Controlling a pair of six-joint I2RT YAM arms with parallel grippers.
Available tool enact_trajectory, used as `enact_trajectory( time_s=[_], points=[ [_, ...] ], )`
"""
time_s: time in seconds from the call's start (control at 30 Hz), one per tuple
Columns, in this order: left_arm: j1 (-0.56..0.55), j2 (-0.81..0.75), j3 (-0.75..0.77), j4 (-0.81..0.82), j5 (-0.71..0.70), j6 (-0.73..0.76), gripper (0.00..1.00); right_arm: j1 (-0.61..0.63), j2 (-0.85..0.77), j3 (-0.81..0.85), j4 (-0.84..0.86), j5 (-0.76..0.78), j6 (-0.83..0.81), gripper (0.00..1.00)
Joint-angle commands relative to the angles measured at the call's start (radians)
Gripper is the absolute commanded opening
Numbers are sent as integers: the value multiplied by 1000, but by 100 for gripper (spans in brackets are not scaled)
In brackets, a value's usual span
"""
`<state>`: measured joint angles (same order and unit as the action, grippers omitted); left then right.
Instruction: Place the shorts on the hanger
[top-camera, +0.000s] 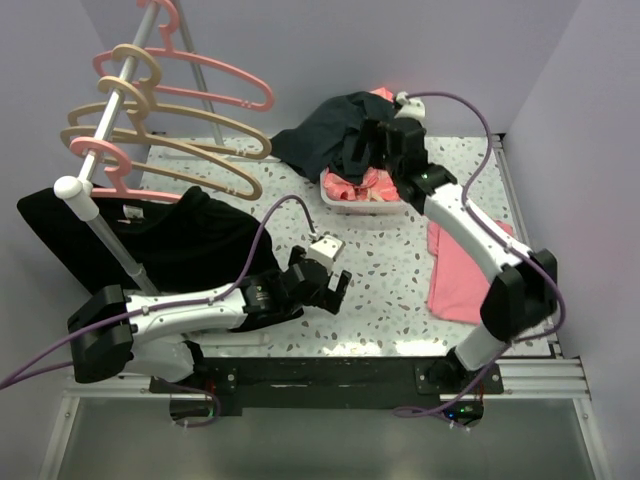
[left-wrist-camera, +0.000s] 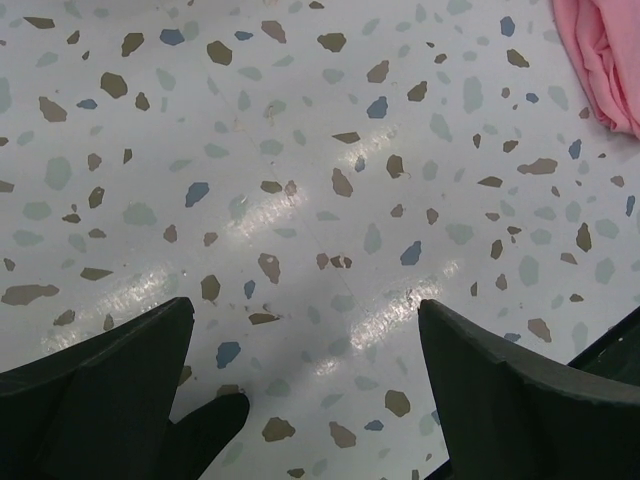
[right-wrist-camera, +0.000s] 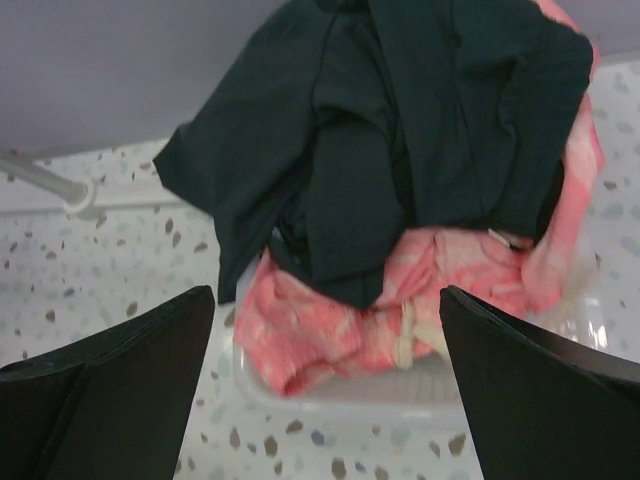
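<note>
Right gripper (right-wrist-camera: 325, 395): jaws wide apart, clamped on nothing; it hovers over the far tub, and in the right wrist view both dark fingers (right-wrist-camera: 110, 390) frame the heap from below.
Under the right gripper (top-camera: 366, 142): the shorts (right-wrist-camera: 400, 130) — dark, soft and crumpled; they lie on top of the heap, and one flap spills over the tub's left rim towards the table.
Shorts from above: the shorts (top-camera: 320, 135) sit at the far middle of the table, well apart from the rail.
Tub (right-wrist-camera: 330, 405): pale plastic, shallow; beneath the shorts it holds a pink patterned garment (right-wrist-camera: 320, 320) with a cream drawstring.
Left gripper (left-wrist-camera: 310, 400): jaws spread, empty; only bare speckled surface shows between them.
Left gripper from above (top-camera: 335, 285): low over the table's (top-camera: 390, 290) middle, near the front edge, well apart from the tub (top-camera: 360, 208).
Salmon-pink garment (top-camera: 465, 270): flat on the right of the table, beside the right arm; its edge shows in the top right corner of the left wrist view (left-wrist-camera: 605, 60).
Black T-shirt (top-camera: 190, 240): spread at the near left, partly under the left arm; a white neck label shows.
Hanger (top-camera: 150, 100): beige — it hangs by its hook on the slanted rail (top-camera: 68, 187) at the far left, among another beige one and two pink ones; nothing hangs on it.
</note>
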<state>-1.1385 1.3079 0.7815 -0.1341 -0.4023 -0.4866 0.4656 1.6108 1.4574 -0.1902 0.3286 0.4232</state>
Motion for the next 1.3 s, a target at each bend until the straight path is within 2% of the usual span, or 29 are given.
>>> enact_trajectory(
  time_s=[0.0,0.07,0.1,0.17,0.27,0.33,0.43,0.57,0.6,0.67,0.7,0.8,1.1,1.27],
  points=[
    [-9,-51,-25,-18,-33,-7,100,-80,241,244,116,-98,-37,98],
    [-9,-65,-33,-24,-35,-9,100,-94,346,338,127,-123,-58,98],
    [-10,-76,-36,-25,-35,-9,100,-96,448,435,129,-119,-72,97],
    [-10,-84,-39,-35,-35,-6,100,-94,539,574,109,-102,-89,97],
    [-10,-91,-42,-47,-35,-3,100,-97,688,705,94,-86,-87,97],
    [-12,-95,-41,-56,-36,-4,100,-96,757,747,87,-45,-81,94],
    [-12,-105,-42,-65,-41,-12,100,-97,775,762,95,-19,-81,91],
    [-14,-121,-48,-76,-62,-27,100,-97,710,661,234,-40,-127,81],
    [-14,-124,-53,-73,-69,-29,100,-97,710,672,239,-48,-133,68],
    [-14,-133,-62,-70,-79,-38,100,-100,747,762,194,-65,-135,50],
    [-14,-134,-62,-71,-81,-40,100,-102,759,793,152,-75,-133,26],
    [-14,-145,-62,-73,-87,-49,100,-107,770,850,100,-95,-120,0],
    [-14,-173,-45,-85,-96,-30,100,-108,557,804,92,-120,-119,0],
    [-14,-200,-22,-87,-112,-3,100,-107,379,794,63,-134,-150,0]
  ],
)
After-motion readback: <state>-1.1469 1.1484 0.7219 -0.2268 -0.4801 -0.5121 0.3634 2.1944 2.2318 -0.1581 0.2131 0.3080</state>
